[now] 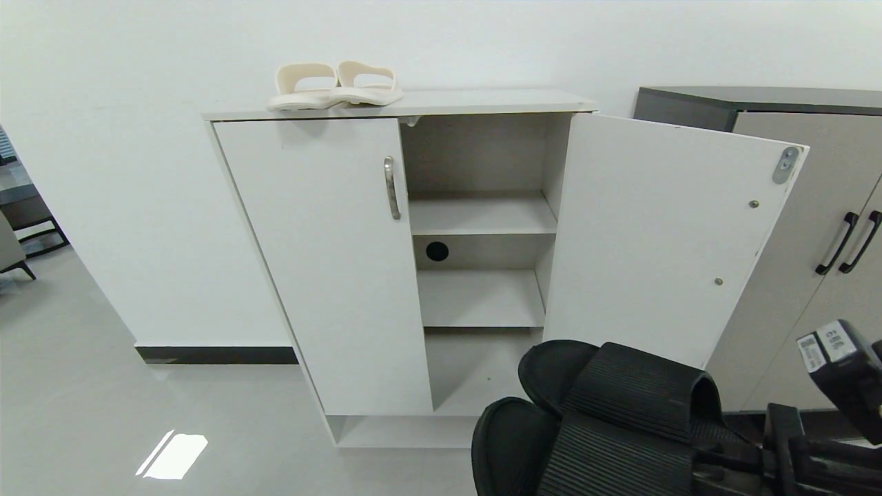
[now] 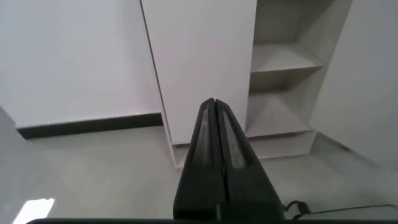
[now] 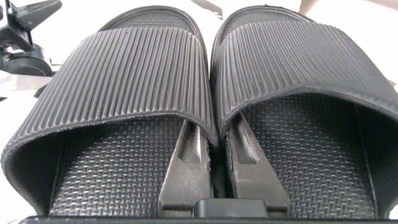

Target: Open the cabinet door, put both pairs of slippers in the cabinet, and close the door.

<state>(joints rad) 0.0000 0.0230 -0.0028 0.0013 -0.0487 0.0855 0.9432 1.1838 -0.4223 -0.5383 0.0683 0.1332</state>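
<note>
Right wrist view: black slippers (image 3: 143, 74) cover rt jaws' tips.

Head and left wrist views share the cabinet (image 1: 331, 275) (image 2: 205, 56).

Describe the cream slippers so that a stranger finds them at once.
Find the white cabinet against the wall, right door open. On its top, above the closed left door, lies the cream pair of slippers. The other, black pair is ribbed and held in the right claw.
</note>
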